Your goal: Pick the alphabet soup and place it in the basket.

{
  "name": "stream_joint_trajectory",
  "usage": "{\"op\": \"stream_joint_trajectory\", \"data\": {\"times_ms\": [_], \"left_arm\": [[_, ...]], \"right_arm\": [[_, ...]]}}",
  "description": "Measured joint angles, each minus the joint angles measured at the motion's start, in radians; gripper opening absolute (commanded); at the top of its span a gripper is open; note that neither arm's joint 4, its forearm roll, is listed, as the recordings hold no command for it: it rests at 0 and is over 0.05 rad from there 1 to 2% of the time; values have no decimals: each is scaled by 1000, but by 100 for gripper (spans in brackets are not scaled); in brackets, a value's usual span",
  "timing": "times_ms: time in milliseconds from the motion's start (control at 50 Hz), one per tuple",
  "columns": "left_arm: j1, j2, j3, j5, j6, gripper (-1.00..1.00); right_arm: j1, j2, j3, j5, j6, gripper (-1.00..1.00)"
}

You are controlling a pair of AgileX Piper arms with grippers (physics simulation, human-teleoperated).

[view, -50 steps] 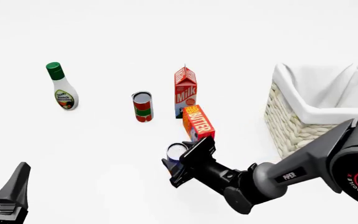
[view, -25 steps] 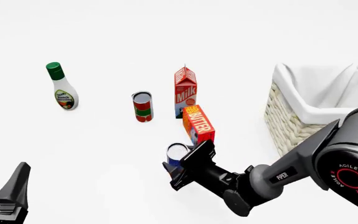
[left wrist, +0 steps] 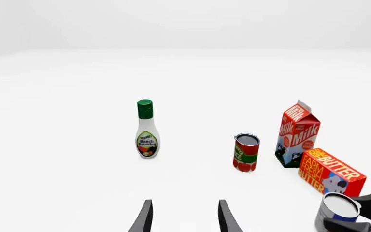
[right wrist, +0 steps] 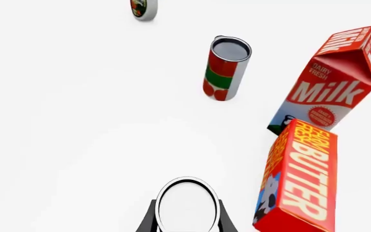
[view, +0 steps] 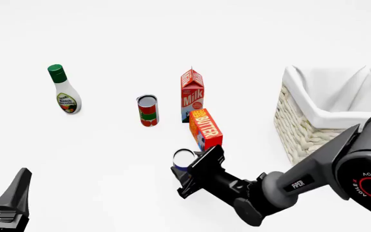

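Note:
The alphabet soup (view: pixel 183 157) is a small can with a silver-white top, standing on the table just in front of the butter box. My right gripper (view: pixel 188 170) reaches in from the lower right and grips it. In the right wrist view the can (right wrist: pixel 187 205) sits between the two fingers (right wrist: pixel 148 221), which press against its sides. The can (left wrist: pixel 337 210) also shows in the left wrist view, with the right gripper gripping it from the right. The basket (view: pixel 301 130), woven wicker with white lining, stands at the right. My left gripper (view: pixel 11 198) (left wrist: pixel 184 221) rests open and empty at the lower left.
An orange-red butter box (view: pixel 206 128) stands right beside the soup, with a milk carton (view: pixel 192 94) behind it. A red and green can (view: pixel 148 110) is left of the carton. A ranch dressing bottle (view: pixel 64 92) stands far left.
The right arm's elbow and wrist shifted slightly while the gripper stayed at the soup can. The can has stayed on the table. The left arm has not moved.

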Motion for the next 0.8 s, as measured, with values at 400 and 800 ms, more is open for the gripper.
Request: {"op": "stream_joint_trajectory", "data": {"times_ms": [400,800], "left_arm": [[0,0,0,0,0,100],[0,0,0,0,0,100]], "right_arm": [[10,-328,89,107,-2,-100],[-16,-766,113,323,-36,-100]]}}
